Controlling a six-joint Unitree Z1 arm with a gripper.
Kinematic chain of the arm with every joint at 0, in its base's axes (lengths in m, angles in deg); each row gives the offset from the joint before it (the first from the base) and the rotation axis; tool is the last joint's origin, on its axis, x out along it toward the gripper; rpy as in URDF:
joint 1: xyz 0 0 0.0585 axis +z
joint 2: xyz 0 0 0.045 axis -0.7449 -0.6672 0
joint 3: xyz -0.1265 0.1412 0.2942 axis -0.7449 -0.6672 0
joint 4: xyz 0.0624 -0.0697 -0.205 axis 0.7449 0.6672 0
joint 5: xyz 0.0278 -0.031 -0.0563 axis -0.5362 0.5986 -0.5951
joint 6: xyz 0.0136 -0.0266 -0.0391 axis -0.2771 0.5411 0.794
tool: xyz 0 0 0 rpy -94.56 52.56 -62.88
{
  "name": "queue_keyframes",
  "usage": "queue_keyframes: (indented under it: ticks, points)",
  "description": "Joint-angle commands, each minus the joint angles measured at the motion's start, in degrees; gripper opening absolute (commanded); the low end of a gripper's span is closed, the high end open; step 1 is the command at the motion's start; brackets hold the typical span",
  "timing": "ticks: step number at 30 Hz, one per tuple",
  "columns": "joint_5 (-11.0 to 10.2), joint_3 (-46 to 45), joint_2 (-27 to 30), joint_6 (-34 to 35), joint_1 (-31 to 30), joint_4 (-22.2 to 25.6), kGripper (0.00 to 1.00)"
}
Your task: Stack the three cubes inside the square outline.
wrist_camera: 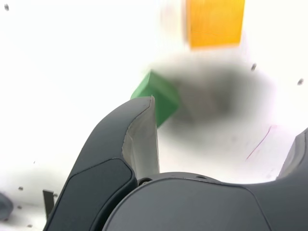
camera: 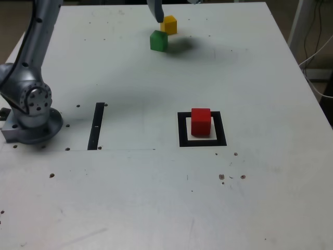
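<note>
My gripper (wrist_camera: 226, 144) hangs with jaws spread wide and empty near the table's (camera: 270, 208) far edge, over the small green cube (camera: 158, 40) and yellow cube (camera: 169, 24). I judge I should centre over one before descending. The red cube (camera: 201, 122) already sits inside the black square outline (camera: 182, 130).

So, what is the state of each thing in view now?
Red cube: standing inside the square outline, nothing on it.
Green cube: on the table, outside the outline, not held.
Yellow cube: on the table just behind the green cube, not held.
Gripper: open, empty, above the green and yellow cubes.
</note>
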Motion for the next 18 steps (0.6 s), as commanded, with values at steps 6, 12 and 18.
queue_keyframes:
  ticks: [6, 12, 18]
  points:
    - [-0.21, 5.96, -4.92, -0.75, 2.64, 1.67, 0.99]
    - [-0.13, 10.81, -8.89, -1.08, 4.78, 2.89, 0.99]
    - [-0.05, 13.61, -11.35, -1.29, 6.05, 3.56, 0.99]
